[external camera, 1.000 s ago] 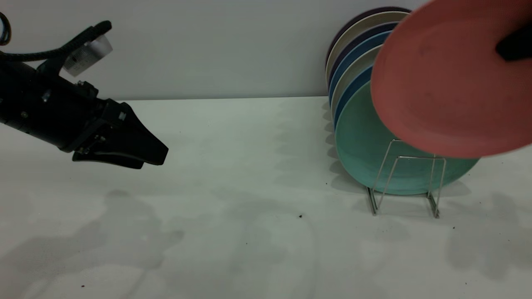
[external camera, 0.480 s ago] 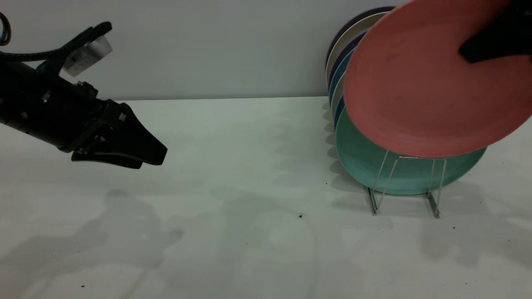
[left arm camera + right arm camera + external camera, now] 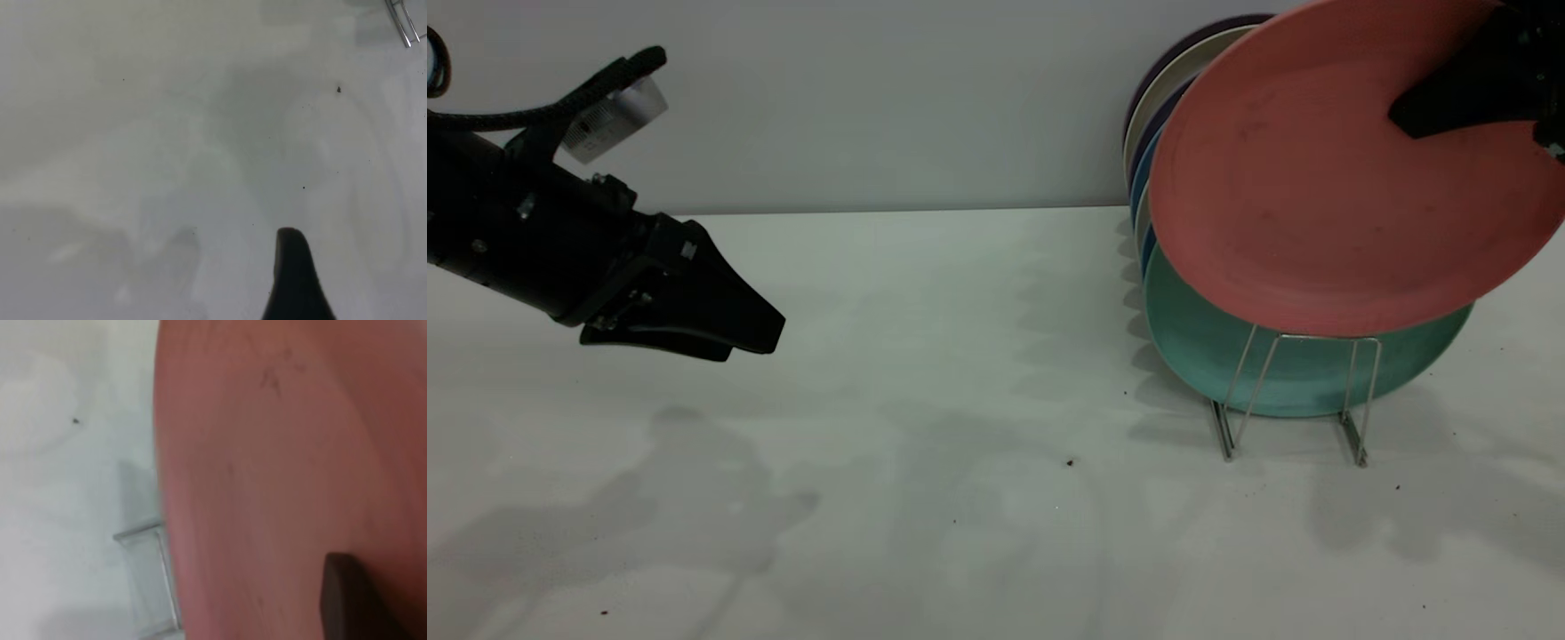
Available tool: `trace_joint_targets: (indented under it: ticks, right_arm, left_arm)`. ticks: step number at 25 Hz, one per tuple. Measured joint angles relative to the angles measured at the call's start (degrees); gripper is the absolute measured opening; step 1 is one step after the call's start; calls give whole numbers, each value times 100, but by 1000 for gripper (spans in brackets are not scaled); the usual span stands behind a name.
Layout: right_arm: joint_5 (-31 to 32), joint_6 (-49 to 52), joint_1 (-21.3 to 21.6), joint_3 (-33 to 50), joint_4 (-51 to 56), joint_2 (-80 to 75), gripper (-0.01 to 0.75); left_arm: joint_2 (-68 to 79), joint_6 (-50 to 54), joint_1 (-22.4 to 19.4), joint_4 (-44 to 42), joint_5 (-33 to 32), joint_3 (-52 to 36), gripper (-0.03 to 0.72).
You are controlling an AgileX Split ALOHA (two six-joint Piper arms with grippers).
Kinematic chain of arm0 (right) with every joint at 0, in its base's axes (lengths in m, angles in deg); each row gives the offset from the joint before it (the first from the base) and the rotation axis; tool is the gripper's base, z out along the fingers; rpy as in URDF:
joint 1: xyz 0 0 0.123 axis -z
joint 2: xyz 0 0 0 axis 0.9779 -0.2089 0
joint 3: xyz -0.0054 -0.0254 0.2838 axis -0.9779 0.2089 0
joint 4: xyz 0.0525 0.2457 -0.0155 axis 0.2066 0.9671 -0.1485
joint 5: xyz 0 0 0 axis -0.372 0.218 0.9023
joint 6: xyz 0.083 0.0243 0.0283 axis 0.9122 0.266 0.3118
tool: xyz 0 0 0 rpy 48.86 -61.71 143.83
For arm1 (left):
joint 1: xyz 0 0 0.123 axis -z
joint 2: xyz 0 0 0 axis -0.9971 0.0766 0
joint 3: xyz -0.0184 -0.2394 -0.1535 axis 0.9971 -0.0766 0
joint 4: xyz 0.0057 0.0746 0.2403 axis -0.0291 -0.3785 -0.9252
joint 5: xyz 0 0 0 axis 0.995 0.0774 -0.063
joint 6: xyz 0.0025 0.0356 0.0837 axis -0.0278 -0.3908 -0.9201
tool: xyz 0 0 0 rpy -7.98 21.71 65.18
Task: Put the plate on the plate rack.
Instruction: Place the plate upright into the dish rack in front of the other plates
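Plate (image 3: 1325, 187): salmon-pink, held in the air at the right of the exterior view, tilted, face toward the camera; lower edge just above the front loop of the rack, not seated in any slot; faint dark smudges on the face; fills most of the right wrist view (image 3: 293, 453).

Right hand (image 3: 1463, 98): black, reaching in from the upper right corner, pinching the plate at its upper right rim; one finger lies across the plate's face, the other hidden behind it; finger (image 3: 350, 600) also seen on the plate in the right wrist view.

Rack (image 3: 1303, 391): thin silver wire, on the tabletop at the right; front squared loop bare, standing before the teal plate; a corner of it seen in the left wrist view (image 3: 402, 20) and beside the plate's edge in the right wrist view (image 3: 150, 580).

Teal plate (image 3: 1227, 347): upright in the rack, just behind the front loop, partly covered by the plate.

Other plates (image 3: 1152, 133): blue, cream and dark ones, upright in a row behind the teal plate, only their left edges showing.

Left hand (image 3: 760, 329): at the left, above the tabletop, well apart from the rack, pressed together, holding nothing; one fingertip (image 3: 293, 273) seen over bare tabletop.

Tabletop (image 3: 960, 373): white, a few dark specks.
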Motion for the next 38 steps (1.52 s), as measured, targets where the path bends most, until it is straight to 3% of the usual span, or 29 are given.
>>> trace_joint_targets:
  ticks: [32, 35, 38]
  right_arm:
    - [-281, 0, 0, -65, 25, -853, 139]
    - [-233, 0, 0, -65, 127, -853, 168]
    - [-172, 0, 0, -65, 278, -853, 248]
  left_arm:
    - [0, -8, 0, -35, 38, 0, 516]
    - [0, -8, 0, -35, 64, 0, 516]
    - [0, -8, 0, -35, 109, 0, 516]
